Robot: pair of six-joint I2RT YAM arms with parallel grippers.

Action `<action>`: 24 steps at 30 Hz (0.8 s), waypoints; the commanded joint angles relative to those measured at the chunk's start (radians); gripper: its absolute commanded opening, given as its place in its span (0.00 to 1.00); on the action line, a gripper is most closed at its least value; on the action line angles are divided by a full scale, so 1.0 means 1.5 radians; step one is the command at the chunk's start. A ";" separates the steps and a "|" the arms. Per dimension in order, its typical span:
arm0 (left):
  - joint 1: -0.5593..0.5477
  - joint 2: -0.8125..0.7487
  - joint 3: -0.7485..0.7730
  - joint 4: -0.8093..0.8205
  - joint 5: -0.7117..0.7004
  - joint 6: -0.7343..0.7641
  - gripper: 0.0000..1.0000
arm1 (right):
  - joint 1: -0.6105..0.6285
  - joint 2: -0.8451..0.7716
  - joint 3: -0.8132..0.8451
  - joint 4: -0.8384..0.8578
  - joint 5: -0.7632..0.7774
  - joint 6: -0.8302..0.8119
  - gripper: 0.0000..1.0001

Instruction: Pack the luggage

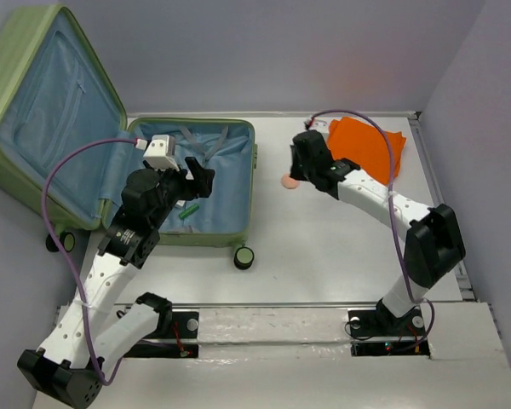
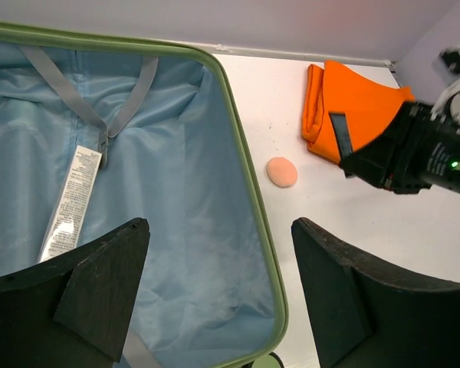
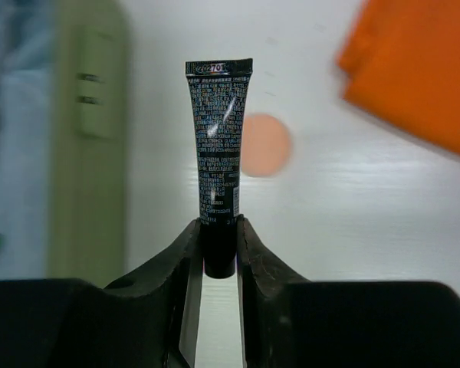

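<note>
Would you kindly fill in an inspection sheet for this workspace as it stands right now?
Surface: white table, no spills seen.
Job's things: luggage lies open, its lid propped up on the left; pale blue lining, with a small green item inside.
Clutter: folded orange cloth and peach oval pad on the table, outside the luggage.
Grippers: left tool open above the open luggage; right tool shut on a black tube, held above the table.
Cables: a purple cable loops beside the left arm, another runs along the right arm.
Surroundings: plain pale walls; nothing else seen.
</note>
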 commanded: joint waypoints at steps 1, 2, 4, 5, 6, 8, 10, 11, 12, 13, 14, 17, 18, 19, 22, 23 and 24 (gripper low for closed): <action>-0.001 -0.018 -0.006 0.021 -0.023 0.012 0.86 | 0.123 0.020 0.171 0.038 -0.109 -0.036 0.18; 0.000 -0.024 -0.006 0.021 -0.027 0.011 0.86 | 0.131 0.055 0.201 0.044 -0.174 -0.035 0.26; 0.000 -0.027 -0.008 0.021 -0.038 0.012 0.86 | 0.131 0.091 0.276 0.033 -0.221 -0.029 0.64; 0.000 -0.029 -0.008 0.020 -0.039 0.013 0.86 | 0.131 0.102 0.287 0.015 -0.203 -0.034 0.74; 0.000 -0.030 -0.008 0.019 -0.042 0.014 0.86 | 0.131 0.105 0.288 0.012 -0.178 -0.040 0.83; 0.000 -0.029 -0.007 0.019 -0.040 0.015 0.86 | 0.101 0.088 0.252 0.011 -0.154 -0.042 0.87; 0.000 -0.028 -0.007 0.019 -0.036 0.016 0.86 | 0.068 0.077 0.214 0.016 -0.158 -0.023 0.83; 0.000 -0.028 -0.007 0.019 -0.031 0.016 0.86 | 0.052 0.074 0.178 0.023 -0.154 -0.021 0.75; 0.001 -0.027 -0.006 0.021 -0.028 0.015 0.86 | 0.023 0.076 0.165 0.022 -0.141 -0.022 0.71; 0.001 -0.027 -0.007 0.020 -0.023 0.016 0.86 | 0.010 0.087 0.148 0.020 -0.121 -0.030 0.65; 0.001 -0.028 -0.007 0.020 -0.022 0.015 0.86 | -0.001 0.096 0.144 0.019 -0.115 -0.035 0.63; 0.002 -0.028 -0.006 0.021 -0.021 0.016 0.88 | -0.025 0.143 0.149 0.008 -0.092 -0.065 0.61; 0.002 -0.027 -0.007 0.021 -0.022 0.017 0.89 | -0.025 0.156 0.163 0.001 -0.057 -0.075 0.61; 0.002 -0.027 -0.006 0.020 -0.021 0.017 0.93 | -0.025 0.189 0.176 -0.021 -0.044 -0.095 0.61; 0.003 -0.026 -0.007 0.021 -0.020 0.017 0.98 | -0.025 0.229 0.209 -0.041 -0.008 -0.115 0.62; 0.004 -0.025 -0.007 0.021 -0.017 0.016 0.99 | -0.025 0.248 0.211 -0.046 -0.003 -0.117 0.62; 0.005 -0.024 -0.007 0.022 -0.015 0.017 0.99 | -0.025 0.257 0.212 -0.047 -0.005 -0.117 0.62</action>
